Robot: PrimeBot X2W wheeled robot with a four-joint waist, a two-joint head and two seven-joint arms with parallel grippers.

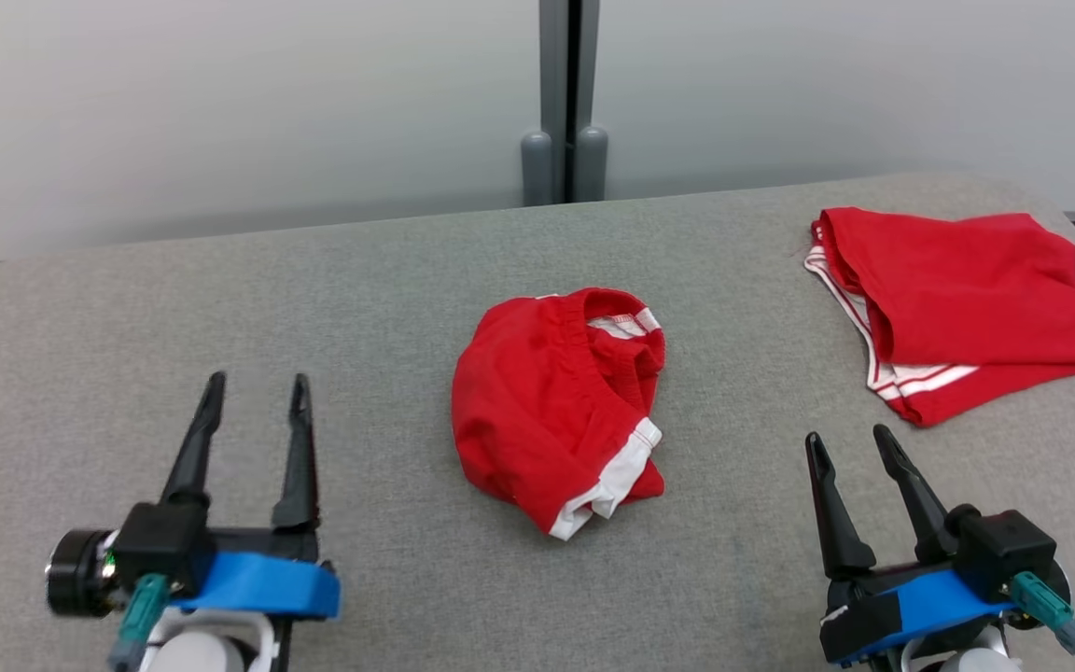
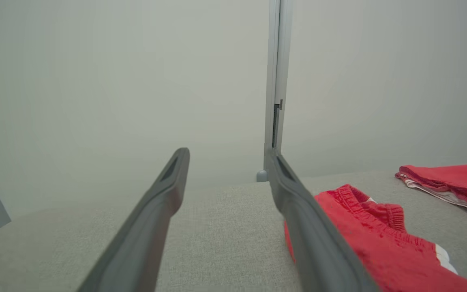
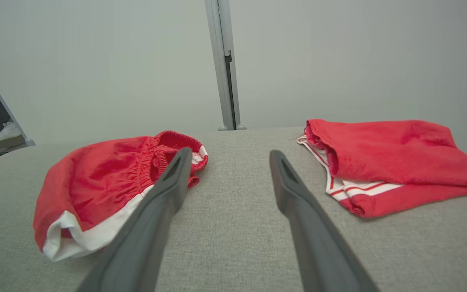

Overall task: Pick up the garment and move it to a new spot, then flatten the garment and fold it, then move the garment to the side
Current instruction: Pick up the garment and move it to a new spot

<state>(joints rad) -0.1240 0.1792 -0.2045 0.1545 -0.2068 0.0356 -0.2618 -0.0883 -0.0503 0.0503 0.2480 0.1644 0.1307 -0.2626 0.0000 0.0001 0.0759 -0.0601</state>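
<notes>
**Crumpled red garment lying mid-worktop between two empty, spread claws**

A grey fabric-covered worktop [image 1: 360,280] is seen from above, with a pale wall behind it.

At the near left edge, the left claw [image 1: 258,380] is held well above the cloth surface. Its two dark fingers are spread apart and nothing is gripped between them.

Near the middle of the worktop, a little toward the near edge, the crumpled red garment [image 1: 556,411] is found. It is bunched into a rounded heap. Its gathered waistband [image 1: 617,327] is turned toward the far edge and a white hem band [image 1: 617,481] is curled under at the near side. It is touched by neither claw.

At the near right edge, the right claw [image 1: 847,435] is held with its fingers likewise spread and empty, well apart from the heap.

At the far right corner, a folded red garment [image 1: 957,299] with white stripes is laid flat. It is apart from everything else and appears already dealt with.

The heap is judged to be the piece in hand. Its spot seems settled, so flattening is taken to be the step now due. For that, both claws would probably need to be brought in toward the heap. Opposite edges, likely the waistband and the hem, would then be pinched and drawn outward until the cloth lies smooth. Because several layers are bunched together, care would be needed that only one layer is caught.
</notes>
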